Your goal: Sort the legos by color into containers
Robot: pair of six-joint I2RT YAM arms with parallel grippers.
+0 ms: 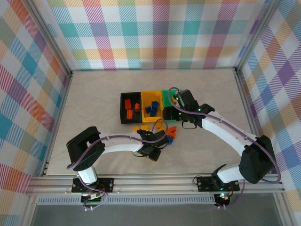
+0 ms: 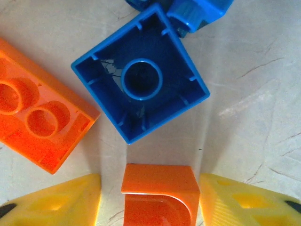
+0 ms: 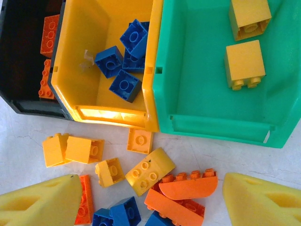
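Bolted at the near edge of the tabletop (image 1: 94, 103), the left arm (image 1: 113, 145) reaches toward the middle, with the left gripper (image 2: 150, 188) low over loose legos just in front of the bins. Its two yellow fingers (image 2: 61, 202) stand either side of a small orange brick (image 2: 160, 193). A strip of tabletop shows between one finger and the brick, the other finger meets its edge, and whether the jaws press on it cannot be told. Just beyond lie a long orange brick (image 2: 40, 117) and a square blue brick (image 2: 141, 75), both hollow side up and nearly touching at one corner, with another blue piece (image 2: 193, 12) past them.

Near the tabletop's middle, three bins sit in a touching row. The black bin (image 3: 23, 94) on the left holds orange bricks (image 3: 49, 33). The yellow bin (image 3: 94, 28) at centre holds blue bricks (image 3: 124, 84), and the green bin (image 3: 197, 70) on the right holds two yellow blocks (image 3: 244, 63).

Unsorted pieces lie on the tabletop just before the yellow and green bins: yellow bricks (image 3: 84, 149), a curved orange piece (image 3: 188, 186) and loose blue bricks (image 3: 124, 212). Above them, by the bins' near walls, hangs the right gripper (image 3: 150, 197) on the right arm (image 1: 225, 132), fingers spread wide and touching no brick
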